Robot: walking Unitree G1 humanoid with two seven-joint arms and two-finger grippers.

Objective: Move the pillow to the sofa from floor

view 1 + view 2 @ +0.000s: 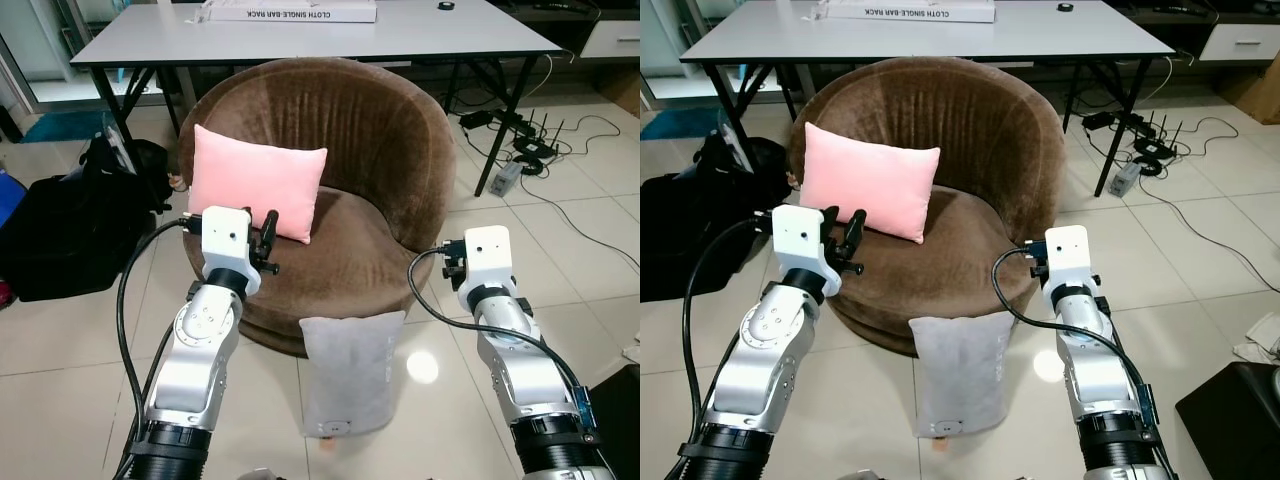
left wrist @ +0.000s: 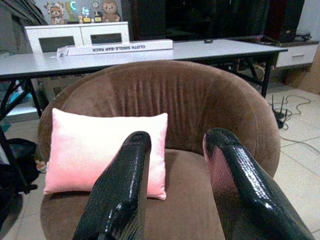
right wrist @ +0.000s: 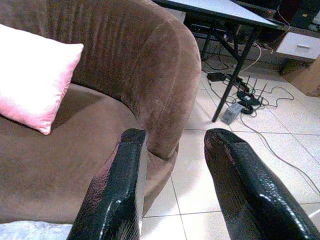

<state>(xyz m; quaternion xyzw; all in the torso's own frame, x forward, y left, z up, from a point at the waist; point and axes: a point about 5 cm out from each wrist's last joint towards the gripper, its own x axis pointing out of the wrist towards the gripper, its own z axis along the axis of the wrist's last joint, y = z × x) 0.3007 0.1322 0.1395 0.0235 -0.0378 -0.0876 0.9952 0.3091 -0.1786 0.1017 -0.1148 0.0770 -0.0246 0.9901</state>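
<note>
A grey pillow (image 1: 350,375) stands on the tile floor, leaning against the front of the round brown sofa (image 1: 370,130). A pink pillow (image 1: 258,180) leans upright on the sofa seat against the left side of the backrest. My left gripper (image 1: 268,238) is open and empty, raised over the sofa's front left edge just below the pink pillow (image 2: 105,150). My right gripper (image 3: 172,137) is open and empty too, hovering by the sofa's front right edge, above and to the right of the grey pillow. In the head views its fingers are hidden behind its white wrist block (image 1: 487,255).
A grey table (image 1: 470,30) with a long white box (image 1: 290,12) stands behind the sofa. A black bag (image 1: 70,235) lies on the floor to the left. Cables and a power strip (image 1: 508,178) lie to the right. A dark object (image 1: 1230,420) sits at the lower right.
</note>
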